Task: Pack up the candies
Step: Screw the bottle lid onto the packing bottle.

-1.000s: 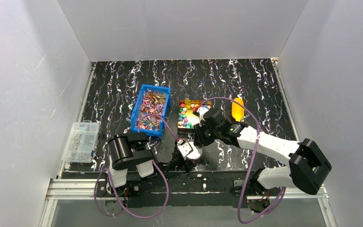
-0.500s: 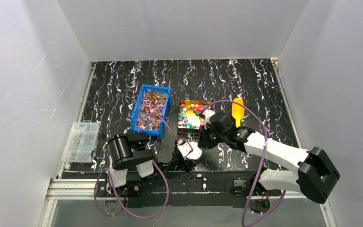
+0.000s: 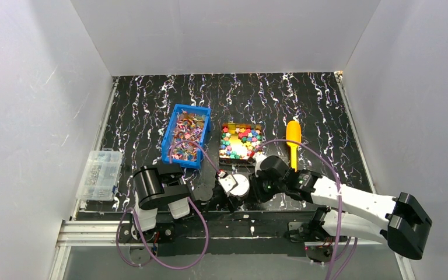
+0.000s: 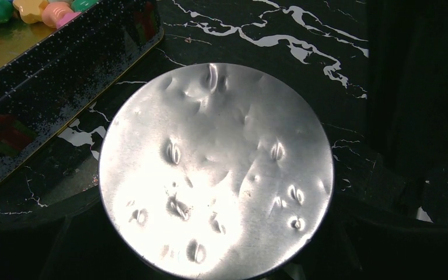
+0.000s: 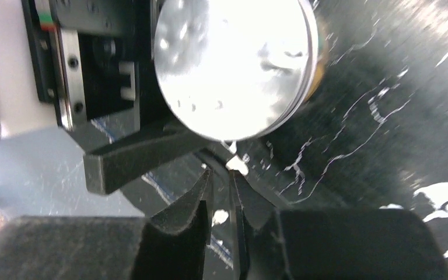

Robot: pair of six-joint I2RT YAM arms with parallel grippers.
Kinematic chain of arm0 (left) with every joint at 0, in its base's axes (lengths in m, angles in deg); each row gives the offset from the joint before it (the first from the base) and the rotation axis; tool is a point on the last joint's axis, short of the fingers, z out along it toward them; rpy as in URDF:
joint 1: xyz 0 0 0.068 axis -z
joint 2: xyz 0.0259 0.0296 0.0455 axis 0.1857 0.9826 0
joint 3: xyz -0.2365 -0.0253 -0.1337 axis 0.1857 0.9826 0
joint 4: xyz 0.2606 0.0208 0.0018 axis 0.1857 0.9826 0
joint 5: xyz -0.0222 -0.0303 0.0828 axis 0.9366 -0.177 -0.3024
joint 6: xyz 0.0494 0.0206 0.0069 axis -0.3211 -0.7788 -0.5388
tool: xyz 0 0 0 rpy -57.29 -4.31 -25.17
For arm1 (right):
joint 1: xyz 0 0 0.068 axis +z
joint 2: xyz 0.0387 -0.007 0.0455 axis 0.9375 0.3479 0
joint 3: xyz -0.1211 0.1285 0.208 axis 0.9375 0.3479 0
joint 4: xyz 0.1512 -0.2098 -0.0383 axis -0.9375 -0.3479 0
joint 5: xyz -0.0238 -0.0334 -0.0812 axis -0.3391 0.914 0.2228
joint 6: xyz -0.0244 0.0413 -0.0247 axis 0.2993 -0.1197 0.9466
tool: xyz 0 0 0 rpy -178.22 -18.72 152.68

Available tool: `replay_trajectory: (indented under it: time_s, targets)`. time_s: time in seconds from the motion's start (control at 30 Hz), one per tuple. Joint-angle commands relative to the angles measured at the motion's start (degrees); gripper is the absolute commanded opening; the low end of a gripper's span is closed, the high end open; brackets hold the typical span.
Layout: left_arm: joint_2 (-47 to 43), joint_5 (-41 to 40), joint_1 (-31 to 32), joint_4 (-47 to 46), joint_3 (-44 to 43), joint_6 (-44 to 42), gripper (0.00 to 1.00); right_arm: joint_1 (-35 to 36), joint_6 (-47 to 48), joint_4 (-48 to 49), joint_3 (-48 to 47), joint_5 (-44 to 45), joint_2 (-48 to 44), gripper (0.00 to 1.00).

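Note:
Flat shiny-wrapped candies (image 3: pixel 185 134) fill a blue bin (image 3: pixel 170 137). Chunky coloured candies (image 3: pixel 240 139) lie in a black tray with a gold floor (image 3: pixel 221 144); its near wall (image 4: pixel 64 64) shows in the left wrist view. My left gripper (image 3: pixel 232 190) is shut on a round silver tin (image 3: pixel 239 185) with a dented top (image 4: pixel 216 169). My right gripper (image 3: pixel 256 188) hangs low beside the tin's right side. In the right wrist view its jaws (image 5: pixel 220 170) stand a thin slit apart, with nothing between them, just short of the tin (image 5: pixel 233 64).
An orange scoop (image 3: pixel 293 139) lies right of the tray. A clear plastic compartment box (image 3: pixel 99 174) sits at the table's left edge. One black finger (image 5: pixel 146 157) of the left gripper reaches under the tin. White walls enclose the black marbled table (image 3: pixel 326 111).
My right arm has swung from the tray's near end toward the near edge, ending right of the tin, and its jaws have narrowed. The left arm and tin have stayed still.

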Motion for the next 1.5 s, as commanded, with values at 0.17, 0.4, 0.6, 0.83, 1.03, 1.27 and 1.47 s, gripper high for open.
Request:
replay_trajectory:
  time_s: [0.17,0.4,0.6,0.83,1.03,1.27,1.47]
  targets:
    - [2.1,-3.4,-0.8,10.8,2.0,2.5,0.29,4.9,-4.0,-10.0,-6.8,7.8,-2.9,0.32]
    - [2.3,-3.1,-0.8,10.7,2.2,2.6,0.29,4.9,-0.8,-11.5,-14.5,15.7,0.8,0.48]
    - [2.7,-2.6,-0.8,10.7,2.1,2.5,0.29,4.8,3.7,-10.8,-20.2,18.1,7.7,0.51]
    - [2.8,-2.2,-0.8,10.7,2.1,2.3,0.29,1.2,9.3,-8.4,-24.5,15.5,14.4,0.50]
    - [3.1,-2.2,-0.8,10.7,2.0,2.3,0.29,-2.2,12.1,-5.6,-23.7,10.0,18.3,0.49]
    - [3.8,-1.7,-0.8,10.7,1.6,2.2,0.29,-5.2,13.2,-1.4,-20.4,2.4,19.7,0.47]
    - [4.0,-1.5,-0.8,10.7,1.5,2.2,0.29,-6.3,13.5,0.2,-18.1,0.3,20.8,0.44]
